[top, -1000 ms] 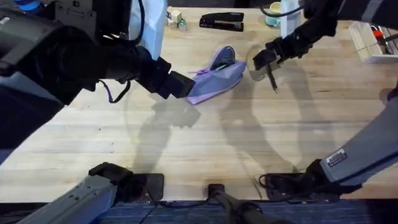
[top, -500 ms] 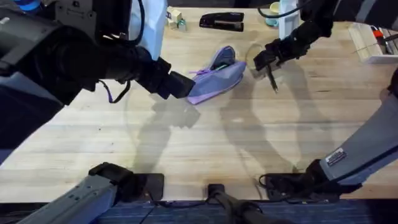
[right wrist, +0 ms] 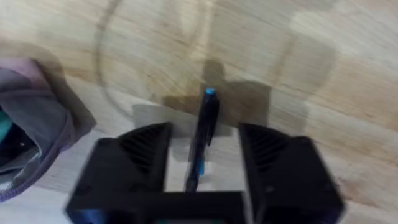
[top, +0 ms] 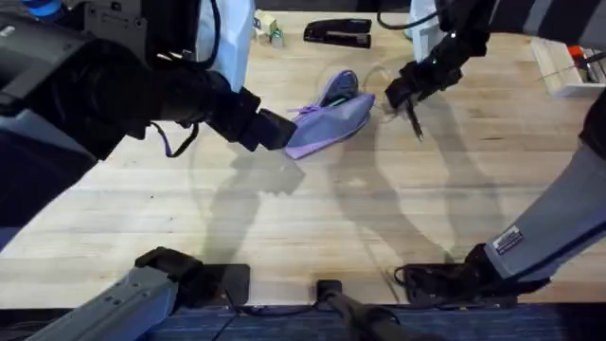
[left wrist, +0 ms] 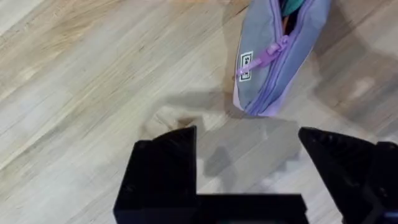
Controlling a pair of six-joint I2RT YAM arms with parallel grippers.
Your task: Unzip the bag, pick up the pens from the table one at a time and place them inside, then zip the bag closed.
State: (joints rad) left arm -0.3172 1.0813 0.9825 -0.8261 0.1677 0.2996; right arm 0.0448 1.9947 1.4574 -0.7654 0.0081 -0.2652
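One pen lies between my right end effector's still-open fingers just beside the bag, whose unzipped mouth faces it on the tabletop, while my left end effector hovers spread.

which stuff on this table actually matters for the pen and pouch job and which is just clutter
Part of the job:
pouch, zip already open
pen, lying between the right claw's open fingers
left claw, open beside the pouch

Just lying about:
stapler
marker tray
cup
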